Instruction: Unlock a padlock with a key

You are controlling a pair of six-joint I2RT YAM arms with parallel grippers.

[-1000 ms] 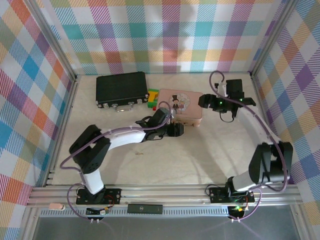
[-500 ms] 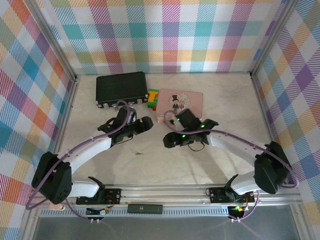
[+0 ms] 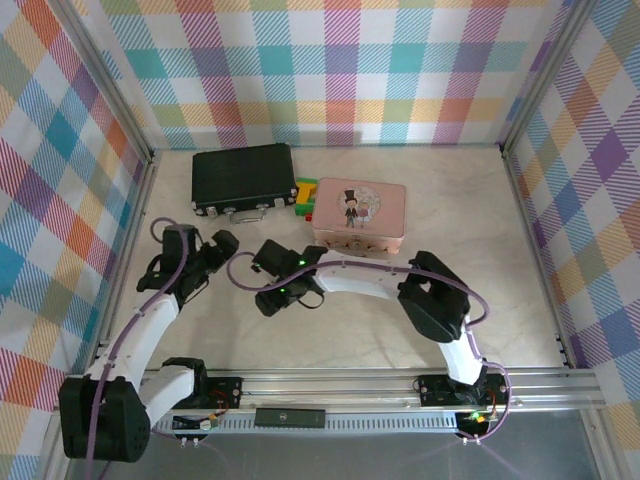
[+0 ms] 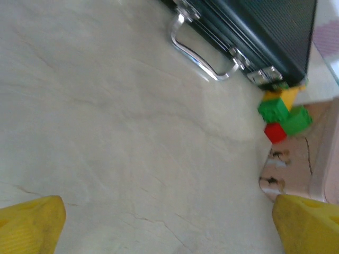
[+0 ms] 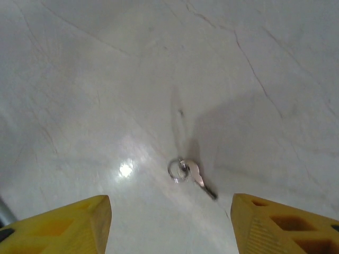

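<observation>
Where the top camera looks down, the right arm bends sharply at its elbow and lays its white forearm leftward across the table (image 3: 480,250). This puts the right gripper (image 3: 272,298) low over the marbled top, left of centre; its fingers and anything beneath them are too small to judge here. The left arm runs up the left side, and the left gripper (image 3: 215,258) points toward the black case (image 3: 243,178) with its fingers spread, well short of it. Toy blocks (image 3: 305,195) sit between the case and the pink tin (image 3: 385,235). The tin's lid bears a small picture of two figures, and any lettering on it is too fine to read. In the left wrist view, the left gripper (image 4: 169,233) is spread wide, with its yellow fingertips (image 4: 29,222) at the lower corners and only bare table between them. Ahead lie the case with its silver handle (image 4: 204,53), the green, yellow and red blocks, and the side of the tin at the right edge. In the right wrist view, the right gripper (image 5: 172,227) is likewise wide apart and holds nothing. The key (image 5: 193,174), small and silver on a ring, lies flat on the table just ahead of the fingertips (image 5: 63,225), roughly midway between them and touching neither.
</observation>
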